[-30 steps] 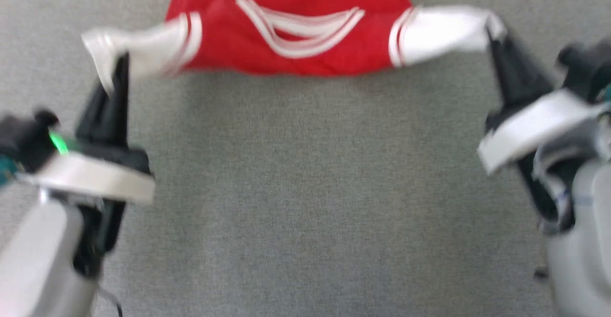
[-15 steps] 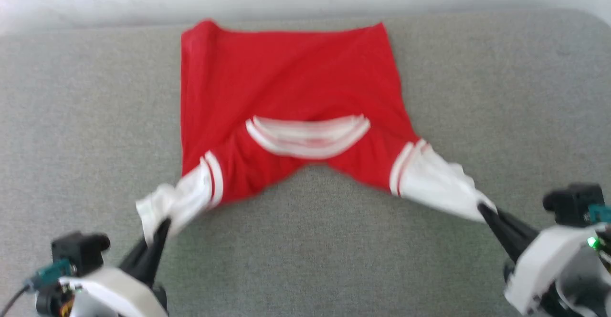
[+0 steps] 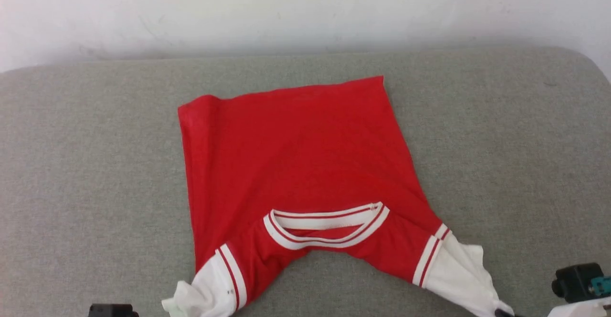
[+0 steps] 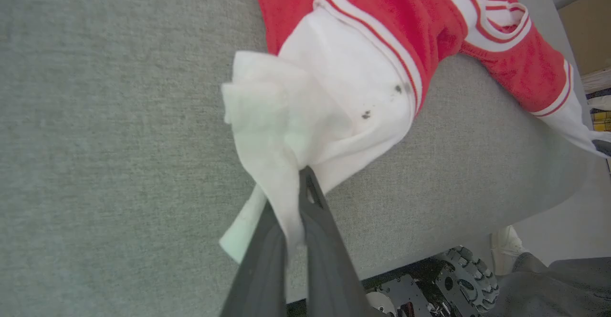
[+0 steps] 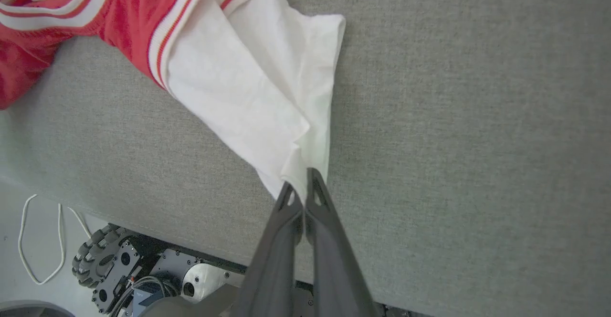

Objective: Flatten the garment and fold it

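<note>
While each gripper pinches a white sleeve, the flattening step is in hand, and folding looks not yet begun.

The left gripper (image 4: 293, 202) is clamped on the bunched end of the crumpled sleeve (image 4: 334, 111) just beyond its fingertips. The right gripper (image 5: 300, 185) is closed on the tip of the other sleeve (image 5: 238, 97), which fans out ahead of it. The red shirt (image 3: 296, 164) lies on the grey fabric surface (image 3: 95, 164), stretching away from both grippers, with the striped collar (image 3: 324, 226) nearest them and between them and the hem farthest. The shoulder line bows away from them, so the next move likely calls for drawing the sleeves apart sideways, laying them flat, then letting go.
</note>
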